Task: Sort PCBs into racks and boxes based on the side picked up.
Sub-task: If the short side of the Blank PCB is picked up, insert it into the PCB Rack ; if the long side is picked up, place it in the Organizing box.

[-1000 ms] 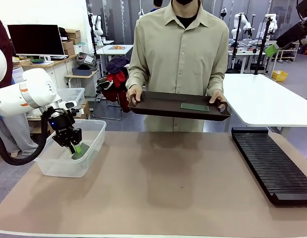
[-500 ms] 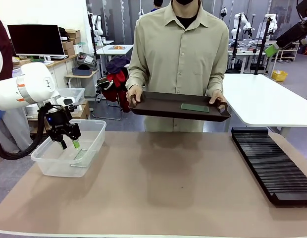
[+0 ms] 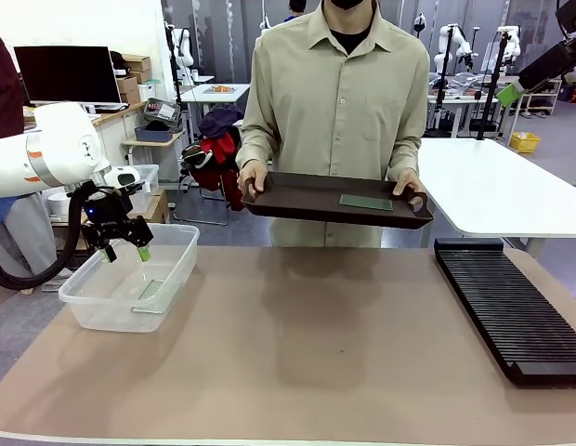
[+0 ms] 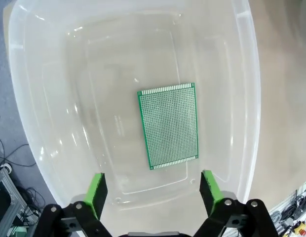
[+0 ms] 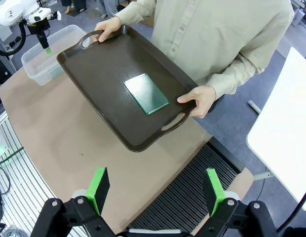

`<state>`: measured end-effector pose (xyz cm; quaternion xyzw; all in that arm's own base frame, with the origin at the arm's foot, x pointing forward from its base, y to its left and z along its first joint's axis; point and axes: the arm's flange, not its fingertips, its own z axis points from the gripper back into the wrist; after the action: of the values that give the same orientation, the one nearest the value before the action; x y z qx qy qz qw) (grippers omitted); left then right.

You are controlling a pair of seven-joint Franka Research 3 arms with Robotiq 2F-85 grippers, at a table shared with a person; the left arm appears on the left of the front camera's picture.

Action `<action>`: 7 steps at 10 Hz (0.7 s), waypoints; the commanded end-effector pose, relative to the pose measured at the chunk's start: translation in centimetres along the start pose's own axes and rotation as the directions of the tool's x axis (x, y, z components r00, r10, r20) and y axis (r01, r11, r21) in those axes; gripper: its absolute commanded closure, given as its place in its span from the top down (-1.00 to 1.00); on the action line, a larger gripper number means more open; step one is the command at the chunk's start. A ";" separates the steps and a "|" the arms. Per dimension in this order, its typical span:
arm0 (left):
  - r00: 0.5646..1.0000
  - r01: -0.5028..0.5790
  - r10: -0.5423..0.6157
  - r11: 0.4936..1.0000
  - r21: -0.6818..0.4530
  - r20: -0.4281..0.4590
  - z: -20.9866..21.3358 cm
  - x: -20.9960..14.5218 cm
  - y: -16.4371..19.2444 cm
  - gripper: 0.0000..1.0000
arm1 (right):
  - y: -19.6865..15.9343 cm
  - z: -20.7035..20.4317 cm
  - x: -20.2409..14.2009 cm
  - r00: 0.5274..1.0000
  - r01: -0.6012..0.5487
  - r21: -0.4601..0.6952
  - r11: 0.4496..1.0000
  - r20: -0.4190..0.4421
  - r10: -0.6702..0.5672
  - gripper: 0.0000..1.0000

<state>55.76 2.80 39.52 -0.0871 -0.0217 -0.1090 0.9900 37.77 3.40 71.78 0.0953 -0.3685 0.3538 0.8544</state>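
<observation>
Over the worktop's left edge, toward the far-left corner: left fingers spread wide and empty above the clear tub. First PCB lies flat on the tub floor, below the gap between the pads and touching neither. That board looks sorted.

Beyond the far edge, a person holds a dark tray level by both handles. Second PCB lies flat on it, right of the tray's middle, near the person's hand.

Right fingers also spread wide and empty, high up, looking down on the tray. The second PCB sits ahead of them, roughly centred between the pads. Its long axis runs along the tray's length, skewed to the line across the pads in the right wrist view.

Black rack lies along the right edge, no board seen in its slots.

Judgement: the right arm is nearer the tray board. A wrist turn is likely needed to square the pads on it before descending.
</observation>
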 end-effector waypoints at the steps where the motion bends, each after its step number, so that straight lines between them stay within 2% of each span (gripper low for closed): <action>1: 1.000 0.003 -0.004 0.999 0.049 0.019 0.0 -0.9 -0.8 1.00 | 0.1 -0.1 -0.3 1.000 -0.007 0.007 1.000 -0.001 0.007 1.00; 3: 0.999 0.020 -0.022 0.999 0.051 0.037 0.5 -0.9 -1.2 1.00 | 0.1 -0.1 -0.3 1.000 -0.007 0.007 1.000 -0.001 0.007 1.00; 4: 0.998 -0.021 0.019 0.999 0.027 0.062 0.6 -0.8 -1.4 1.00 | 0.1 -0.1 -0.3 1.000 -0.007 0.007 1.000 -0.001 0.007 1.00; 5: 1.000 0.016 -0.016 1.000 0.017 0.025 0.7 -0.3 -0.7 1.00 | 0.1 -0.1 -0.3 1.000 -0.007 0.007 1.000 -0.001 0.007 1.00; 7: 1.000 0.016 -0.016 1.000 0.017 0.025 0.7 -0.3 -0.7 1.00 | 0.1 -0.1 -0.3 1.000 -0.007 0.007 1.000 -0.001 0.007 1.00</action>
<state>55.28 2.16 40.27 -0.0797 -0.0378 -0.1128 0.9897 37.77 3.40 71.77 0.0953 -0.3685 0.3538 0.8544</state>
